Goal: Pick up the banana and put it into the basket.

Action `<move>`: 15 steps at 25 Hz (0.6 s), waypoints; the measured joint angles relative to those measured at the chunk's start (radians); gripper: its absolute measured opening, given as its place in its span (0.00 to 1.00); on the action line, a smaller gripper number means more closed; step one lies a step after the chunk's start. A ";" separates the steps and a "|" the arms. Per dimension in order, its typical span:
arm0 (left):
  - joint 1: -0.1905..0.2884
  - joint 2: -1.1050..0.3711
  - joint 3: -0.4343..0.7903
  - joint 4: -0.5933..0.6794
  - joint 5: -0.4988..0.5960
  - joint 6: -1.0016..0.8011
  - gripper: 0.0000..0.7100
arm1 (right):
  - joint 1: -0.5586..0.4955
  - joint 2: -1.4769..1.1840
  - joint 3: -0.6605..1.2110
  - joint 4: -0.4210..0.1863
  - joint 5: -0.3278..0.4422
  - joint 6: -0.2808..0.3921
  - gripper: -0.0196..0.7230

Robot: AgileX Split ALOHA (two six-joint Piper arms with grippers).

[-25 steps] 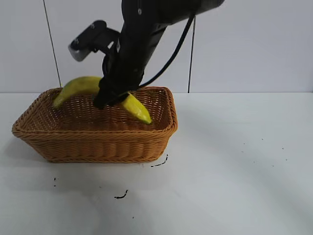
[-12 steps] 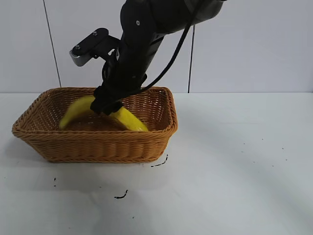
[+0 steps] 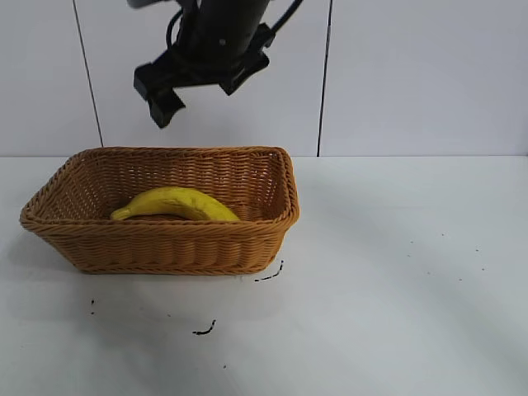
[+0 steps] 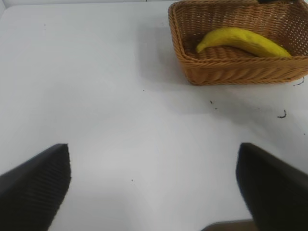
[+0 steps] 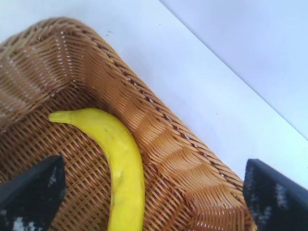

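The banana [image 3: 175, 203] lies on the floor of the basket [image 3: 161, 244], loose, with nothing touching it. It rests on its side with the curve arching up, one end toward the basket's left half and the other running well into the right half, close to the near wall. From the right wrist view the banana [image 5: 121, 159] stretches along the weave near one long wall, its thin end pointing toward a corner; the other end runs out of that picture, so I cannot say how close it comes to the far wall.

The right gripper [image 3: 198, 70] hangs in the air above the basket, well clear of the rim, and it is released: its fingers stand wide apart and empty. In its own camera the two dark fingertips [image 5: 32, 192] sit at the edges of the picture with the basket [image 5: 159, 144] and banana between and below them.

The left gripper [image 4: 154, 187] is parked off to the side over the bare white table [image 4: 110, 96], also spread wide, holding nothing. From there the basket [image 4: 231, 72] shows some way ahead, with the banana [image 4: 243, 41] inside it.

The basket stands on the table [image 3: 396, 272] toward its left part in the exterior view, near the back wall. A few small dark specks and squiggles [image 3: 204, 330] mark the tabletop in front of it.
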 joint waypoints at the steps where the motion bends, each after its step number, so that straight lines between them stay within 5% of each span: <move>1: 0.000 0.000 0.000 0.000 0.000 0.000 0.98 | -0.029 0.000 -0.006 0.016 0.017 0.004 0.96; 15: 0.000 0.000 0.000 0.000 -0.001 0.000 0.98 | -0.440 0.000 -0.009 0.024 0.188 0.028 0.96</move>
